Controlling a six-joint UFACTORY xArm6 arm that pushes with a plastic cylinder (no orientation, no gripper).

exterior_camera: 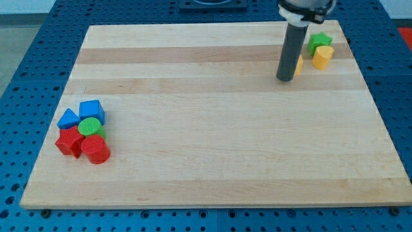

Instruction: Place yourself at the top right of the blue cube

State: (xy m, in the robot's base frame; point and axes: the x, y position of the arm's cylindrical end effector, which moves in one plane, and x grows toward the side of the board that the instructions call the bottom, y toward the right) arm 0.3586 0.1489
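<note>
My tip (284,78) sits on the wooden surface (212,135) near the view's top right, at the end of the dark rod (291,51). The tool is a bare rod with no jaws (nothing to clench or release), and it is holding nothing. Just to the rod's right a yellow block (299,65) peeks out, mostly hidden, so I cannot tell its shape or whether it touches. Further right: green block (318,42) with a yellow cylinder (322,57) just below it, apparently touching. The blue cube (91,110) is well apart from my tip, in a tight cluster at the view's lower left. Beside the cube, to its left, is a second blue block (67,119) (wedge-like, shape unclear). Below the cube sits a green cylinder (91,126), then a red block (69,142) and a red cylinder (96,149).
</note>
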